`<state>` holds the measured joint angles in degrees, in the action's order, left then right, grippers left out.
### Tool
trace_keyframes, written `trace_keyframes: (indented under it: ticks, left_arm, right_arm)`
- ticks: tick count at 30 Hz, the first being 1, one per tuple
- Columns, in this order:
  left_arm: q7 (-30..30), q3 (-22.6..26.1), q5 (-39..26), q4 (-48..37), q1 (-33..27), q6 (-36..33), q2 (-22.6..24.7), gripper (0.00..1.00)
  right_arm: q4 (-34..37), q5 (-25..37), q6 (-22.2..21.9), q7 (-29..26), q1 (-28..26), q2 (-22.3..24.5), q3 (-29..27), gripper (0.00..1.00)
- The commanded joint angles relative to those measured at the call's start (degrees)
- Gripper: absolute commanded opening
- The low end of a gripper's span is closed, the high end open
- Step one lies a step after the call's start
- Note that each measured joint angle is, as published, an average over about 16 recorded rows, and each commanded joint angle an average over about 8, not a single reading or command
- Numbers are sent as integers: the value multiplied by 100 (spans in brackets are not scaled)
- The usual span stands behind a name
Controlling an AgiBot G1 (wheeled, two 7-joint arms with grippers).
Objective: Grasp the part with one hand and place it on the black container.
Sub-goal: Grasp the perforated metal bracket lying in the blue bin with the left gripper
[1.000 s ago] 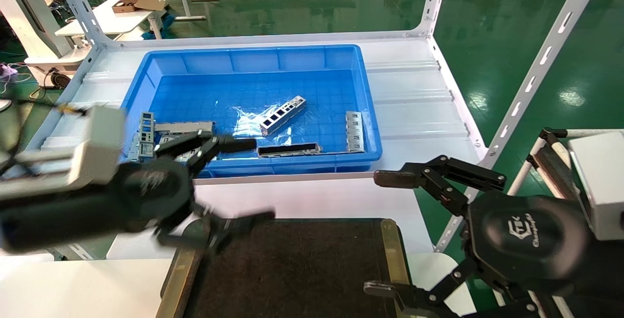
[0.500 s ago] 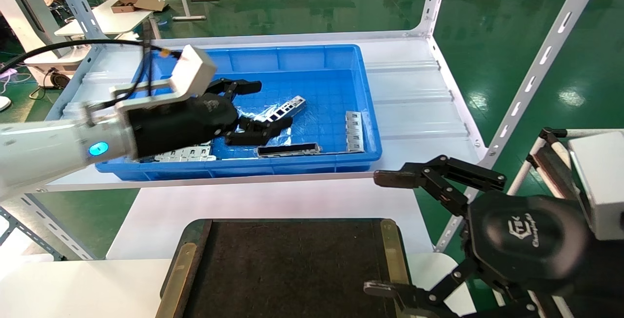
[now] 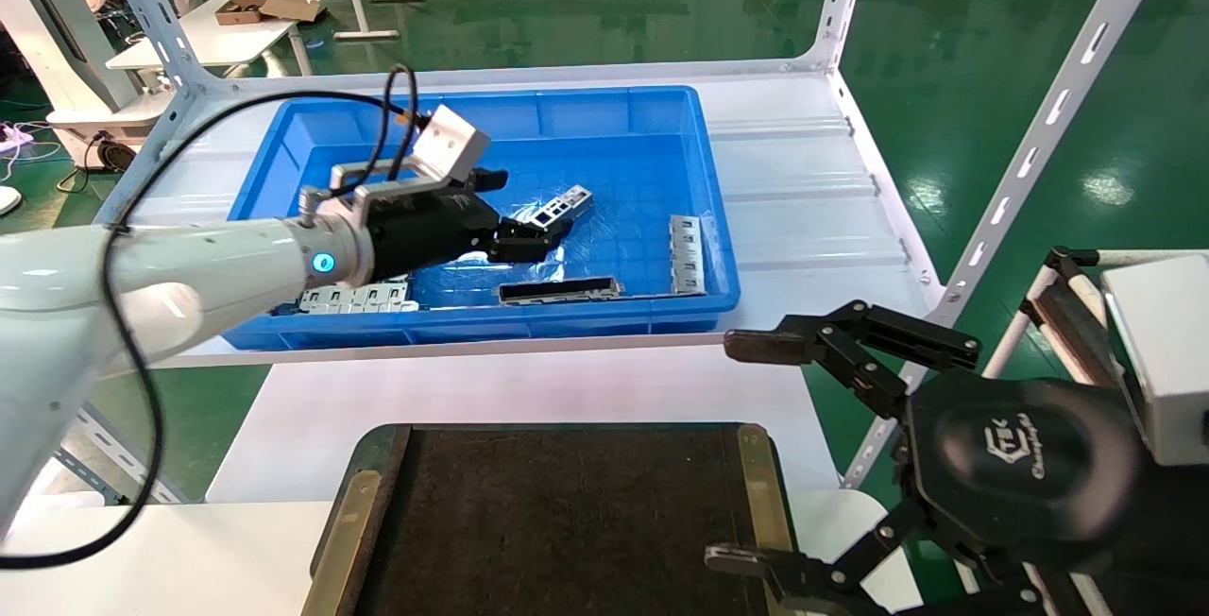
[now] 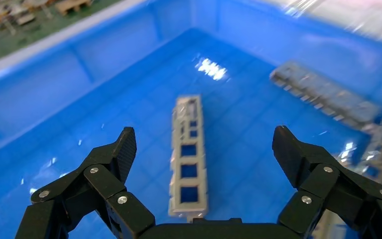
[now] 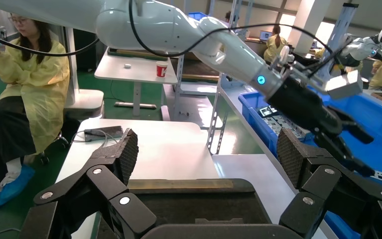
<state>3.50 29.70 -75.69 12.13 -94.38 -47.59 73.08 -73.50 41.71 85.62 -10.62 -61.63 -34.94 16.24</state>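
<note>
Currently your left gripper (image 4: 203, 149) hangs spread wide over the slim silver-grey cut-out metal part (image 4: 189, 154), lying flat in the blue plastic bin (image 3: 604, 111). Straddle its narrow width, descend, then clamp. Right gripper (image 3: 746, 451) parked agape beside the black tray container (image 3: 567, 512).

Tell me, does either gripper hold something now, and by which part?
Nothing is held. The left gripper is open above the part, fingers either side; the right gripper is open and empty.

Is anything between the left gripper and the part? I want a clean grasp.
Nothing visible. The left gripper is open inside the blue bin, and the part lies flat on the bin floor between its fingers, apart from the other metal pieces.
</note>
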Motion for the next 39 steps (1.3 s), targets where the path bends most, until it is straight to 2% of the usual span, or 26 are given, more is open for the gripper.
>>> trace_keyframes:
  ticks: [1, 7, 8, 9, 39]
  left_arm:
    - [132, 6, -34, -314, -83, 205, 153, 90]
    - [265, 11, -44, -737, -167, 572, 368, 15]
    - [266, 11, -38, -772, -172, 608, 387, 5]
    - [262, 9, -30, -796, -173, 636, 401, 0]
    - [70, 208, 62, -725, 29, 910, 449, 0]
  right_arm:
    - [0, -1, 0, 0, 0, 0, 1, 80]
    - [0, -2, -1, 2, -1, 1, 3, 5]
    - [0, -3, -2, 2, -1, 2, 4, 0]
    - [0, -3, -2, 2, -1, 2, 4, 0]
    - [0, -11, -7, 8, -3, 7, 16, 0]
